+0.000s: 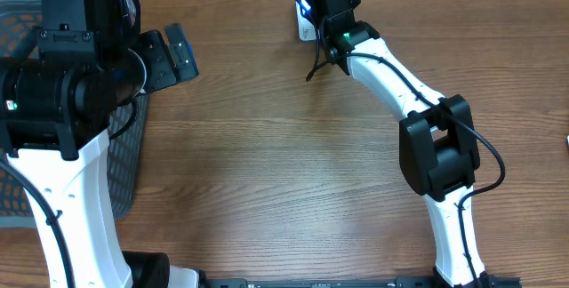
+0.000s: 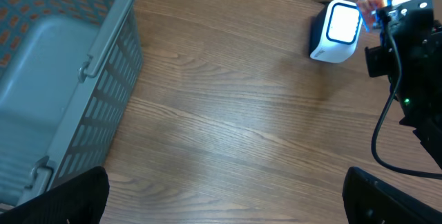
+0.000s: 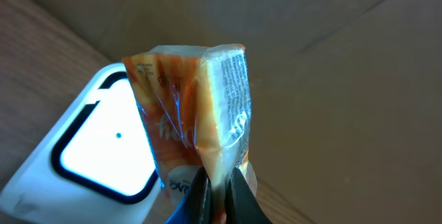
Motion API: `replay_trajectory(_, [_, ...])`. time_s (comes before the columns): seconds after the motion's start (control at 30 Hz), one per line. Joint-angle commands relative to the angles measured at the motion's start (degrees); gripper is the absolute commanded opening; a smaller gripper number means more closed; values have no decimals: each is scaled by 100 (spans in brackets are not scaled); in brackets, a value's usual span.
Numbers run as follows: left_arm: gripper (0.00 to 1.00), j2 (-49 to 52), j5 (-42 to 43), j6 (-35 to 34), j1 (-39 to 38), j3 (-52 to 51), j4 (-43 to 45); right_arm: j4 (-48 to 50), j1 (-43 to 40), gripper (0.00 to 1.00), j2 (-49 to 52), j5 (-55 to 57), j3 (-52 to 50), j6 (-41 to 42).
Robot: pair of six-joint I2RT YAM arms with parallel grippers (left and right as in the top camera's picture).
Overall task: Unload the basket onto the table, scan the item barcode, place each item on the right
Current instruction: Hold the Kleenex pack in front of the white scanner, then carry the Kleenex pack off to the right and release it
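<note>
Orange and white crinkly plastic packet, pinched at its bottom edge by the right gripper. Black fingers clamped tight on it, no gap between them. Held up in the air at the far edge of the brown wooden table, just beside the small white scanner box with the glowing window. Window lit bright, facing up toward the packet. Tiny print on the packet's white side, the side away from the window. No clear bars to be seen from here, so hard to tell which side has the barcode.

Over on the other side, the left gripper: fingers wide apart, holding nothing. Hanging above the table near the grey mesh plastic basket, well apart from the packet.

Picking up the packet: done, by the look of it. Bringing it to the scanner: done too, or nearly. Left to do, most likely: carrying the packet away and letting it go. No sign in view of a read.
</note>
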Motion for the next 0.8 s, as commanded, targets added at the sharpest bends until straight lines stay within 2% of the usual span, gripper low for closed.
replay_trajectory(0.0, [100,7,-52,50,7,13,7,195,37,4,-70,730,116,234])
replay_trajectory(0.1, [100,7,-55,50,7,13,7,573,-39,4,-120,2009,170,800])
replay_trajectory(0.27, [100,7,-55,50,7,13,7,527,-573,4,-317,3252,188,1270])
replay_trajectory(0.4, [100,7,-55,48,7,13,7,-586,-1366,4,-442,3910,188,2061])
replay_trajectory(0.5, [100,7,-52,50,7,13,7,-2199,-2092,4,-463,3821,188,3147])
replay_trajectory(0.57, [100,7,-55,50,7,13,7,-3156,-2538,4,-466,3364,188,4002])
replay_trajectory(0.67, [100,7,-55,50,7,13,7,-4238,-3292,4,-468,2146,188,5139])
replay_trajectory(0.77, [100,7,-52,50,7,13,7,-4760,-4006,4,-468,702,188,5628])
